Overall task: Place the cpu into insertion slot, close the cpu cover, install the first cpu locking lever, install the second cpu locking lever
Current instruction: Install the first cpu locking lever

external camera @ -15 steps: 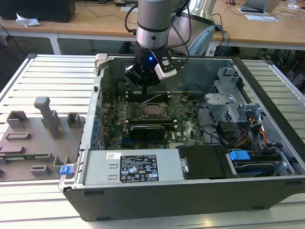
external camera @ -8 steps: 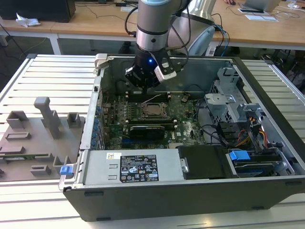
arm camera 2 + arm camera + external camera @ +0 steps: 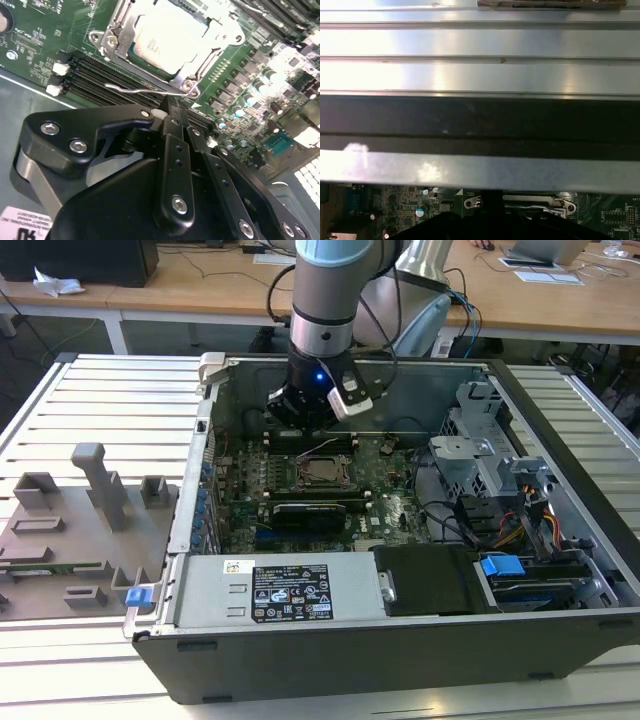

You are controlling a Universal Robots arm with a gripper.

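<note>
Gripper (image 3: pixel 167 111) sits low inside the open computer case (image 3: pixel 560 420), fingers pressed together, tips right at the thin wire locking lever (image 3: pixel 145 90) that runs along the far edge of the socket; whether they touch it cannot be told. Judged as the lever step: narrowed tips suit pushing or hooking a slim wire. The cpu (image 3: pixel 165 37) lies seated in the insertion slot (image 3: pixel 131 47), silver top showing through the window of the cpu cover (image 3: pixel 200 62), which lies flat over it. In the exterior view the gripper (image 3: pixel 312 420) hangs just beyond the socket, toward the far wall. Obstacles: black memory slots (image 3: pixel 100 75) directly beside the lever, a long black expansion card (image 3: pixel 310 512) on the near side, and the drive cage (image 3: pixel 480 440) at the exterior view's right.
</note>
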